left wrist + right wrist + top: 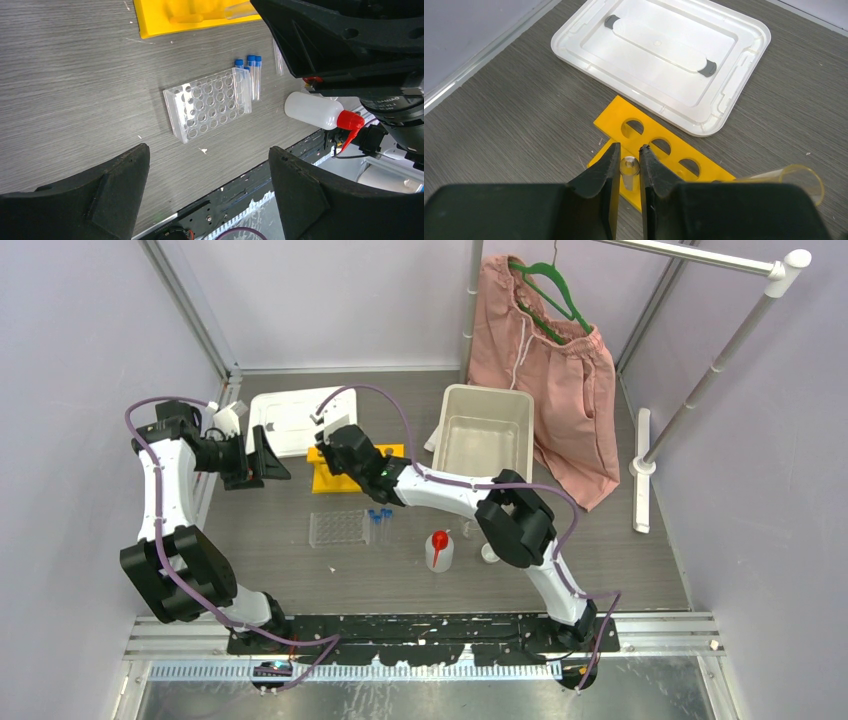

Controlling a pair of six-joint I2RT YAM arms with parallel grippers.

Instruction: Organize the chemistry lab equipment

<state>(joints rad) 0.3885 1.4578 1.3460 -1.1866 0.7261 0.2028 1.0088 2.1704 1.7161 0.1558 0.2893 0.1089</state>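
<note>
While the right gripper (630,148), nearly closed, pinches a small clear tube (629,167) end-down, the yellow rack (647,136) lies directly beneath and just ahead; the left gripper (207,150) hangs wide, empty.

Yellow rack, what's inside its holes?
Three far holes of the rack look empty. A clear tube leans out at the right, its base hidden. The right gripper, shut on a small vial, covers the near holes.

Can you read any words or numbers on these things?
None can be read.
White print on the black arm joint: too blurred to read.
The squeeze bottle, yellow rack and white lid bear no writing.
</note>
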